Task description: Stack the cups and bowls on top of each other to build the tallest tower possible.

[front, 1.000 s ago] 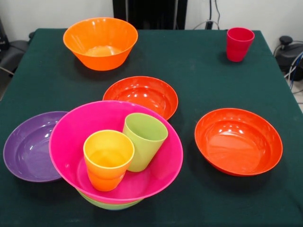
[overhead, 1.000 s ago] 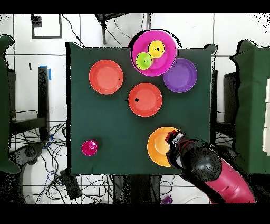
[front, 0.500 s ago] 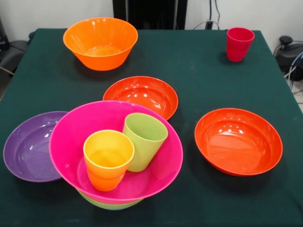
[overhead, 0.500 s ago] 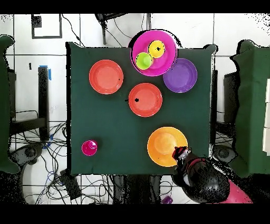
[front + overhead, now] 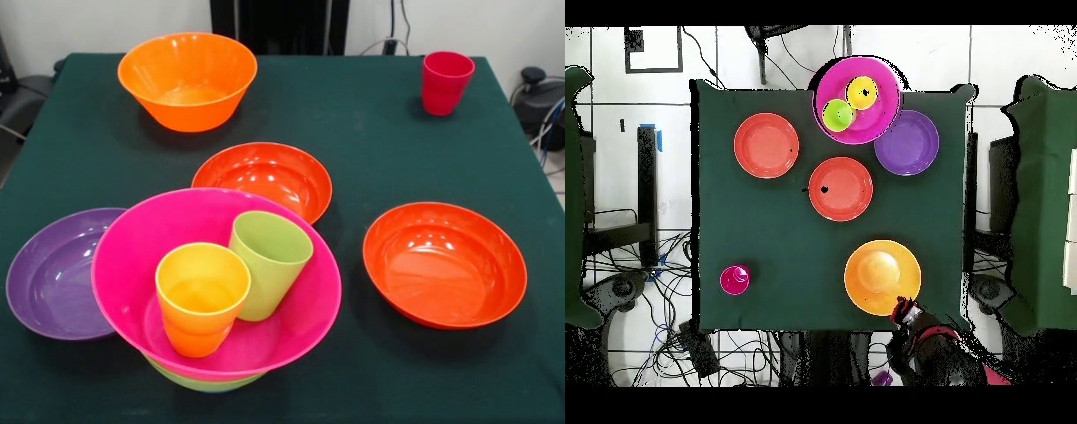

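Observation:
The tower stands at the front left: a magenta bowl (image 5: 141, 238) nested on a lime-green bowl (image 5: 203, 382), with a yellow-orange cup (image 5: 201, 296) and a lime green cup (image 5: 269, 261) upright inside it. A purple bowl (image 5: 53, 272) touches its left side. Two red-orange bowls (image 5: 263, 179) (image 5: 444, 262) sit mid-table and right. The deep orange bowl (image 5: 187, 79) and the red cup (image 5: 446, 81) stand at the back. The front view does not show my gripper. In the overhead view the gripper (image 5: 908, 312) sits at the table's bottom edge, just beside the deep orange bowl (image 5: 882, 277), holding nothing I can see.
The table (image 5: 371, 150) has a dark green cloth. In the overhead view cables (image 5: 755, 350) lie on the floor by the robot's base, and dark furniture (image 5: 1035, 200) stands beside the table's right side.
In the overhead view the arm has drawn back from over the deep orange bowl toward the picture's bottom edge. The bowls and cups have not moved.

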